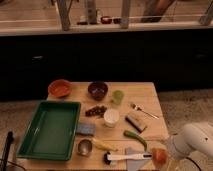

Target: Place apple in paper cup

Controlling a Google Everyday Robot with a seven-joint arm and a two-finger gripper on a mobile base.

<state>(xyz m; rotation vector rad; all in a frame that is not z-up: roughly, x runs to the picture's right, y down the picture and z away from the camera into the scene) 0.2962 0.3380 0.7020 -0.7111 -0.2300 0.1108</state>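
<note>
The apple (160, 156), small, round and orange-red, sits at the front right corner of the wooden table (150, 95). My gripper (158, 150) is right at the apple, reaching in from the white arm (196, 141) at the lower right. The gripper partly surrounds the fruit. The white paper cup (111, 117) stands upright in the middle of the table, well to the left of and behind the apple.
A green tray (50, 129) fills the left side. An orange bowl (60, 88), a dark bowl (97, 90) and a green cup (117, 96) stand at the back. A fork (144, 111), a brown block (136, 121), a green vegetable (135, 138), a metal cup (84, 147) and a white-handled brush (127, 157) lie nearby.
</note>
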